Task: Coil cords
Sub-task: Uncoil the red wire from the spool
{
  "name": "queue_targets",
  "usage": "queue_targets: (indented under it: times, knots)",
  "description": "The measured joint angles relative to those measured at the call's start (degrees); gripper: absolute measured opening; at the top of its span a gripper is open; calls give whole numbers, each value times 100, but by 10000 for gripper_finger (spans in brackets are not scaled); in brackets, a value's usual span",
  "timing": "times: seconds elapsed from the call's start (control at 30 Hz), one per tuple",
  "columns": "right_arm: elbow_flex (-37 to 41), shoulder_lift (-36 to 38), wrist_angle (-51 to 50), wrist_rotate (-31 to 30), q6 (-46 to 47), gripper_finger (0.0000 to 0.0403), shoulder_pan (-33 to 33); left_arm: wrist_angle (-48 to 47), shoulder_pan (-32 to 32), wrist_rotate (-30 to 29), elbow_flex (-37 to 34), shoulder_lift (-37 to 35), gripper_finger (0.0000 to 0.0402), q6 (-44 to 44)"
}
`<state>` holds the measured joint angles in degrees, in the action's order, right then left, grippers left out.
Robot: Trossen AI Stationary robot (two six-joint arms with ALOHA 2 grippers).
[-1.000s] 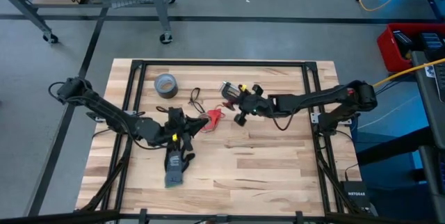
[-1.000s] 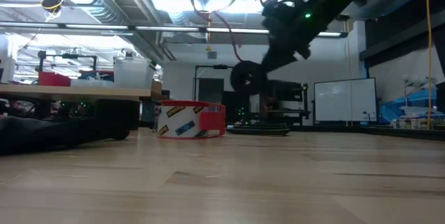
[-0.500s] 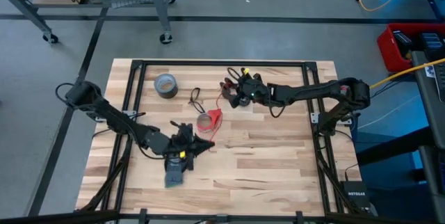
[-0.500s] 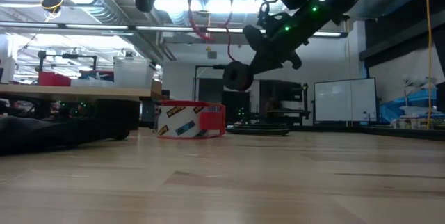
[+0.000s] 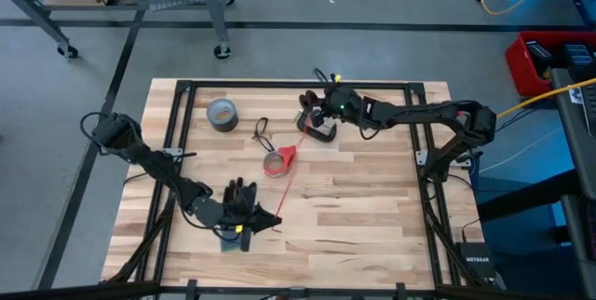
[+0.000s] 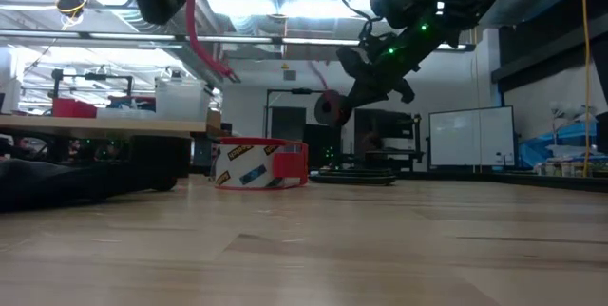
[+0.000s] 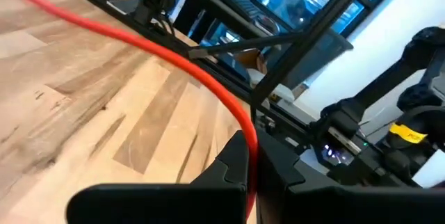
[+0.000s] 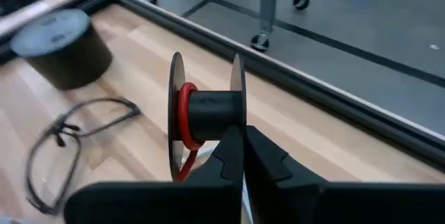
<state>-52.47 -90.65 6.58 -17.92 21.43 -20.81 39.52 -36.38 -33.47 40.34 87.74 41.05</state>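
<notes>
Over the worktop [image 5: 354, 207], the high view shows the red cord [image 5: 289, 165] stretched taut between both arms, so it can be wound. Left tool [image 5: 261, 221] is clamped on its near end; right tool [image 5: 321, 118] is clamped on a black spool [image 8: 208, 116]. From the right wrist, red turns already circle the spool's core; the black cord [image 8: 62, 137] lies loose nearby.

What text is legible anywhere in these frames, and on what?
"NETGEAR": dark box on the table's near right corner, small but just readable.
Printed band on the red-edged tape roll: too blurred to read.
Whiteboard in the room: nothing readable.
</notes>
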Motion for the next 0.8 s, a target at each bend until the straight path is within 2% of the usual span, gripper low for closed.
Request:
queue_targets:
  times: [0.17,0.33,0.6,0.8]
  knots:
    - [2,0,118,555,-3,1,-161,-22,-166,-113,0,0,0,23]
    - [2,1,94,1509,-84,1,-188,-447,-318,-833,0,0,0,287]
    - [2,2,-329,4304,-243,1,-172,-1639,-429,-2165,0,-1,0,2241]
    - [2,2,-847,6186,-240,1,-171,-1938,-429,-2656,2,-13,0,2778]
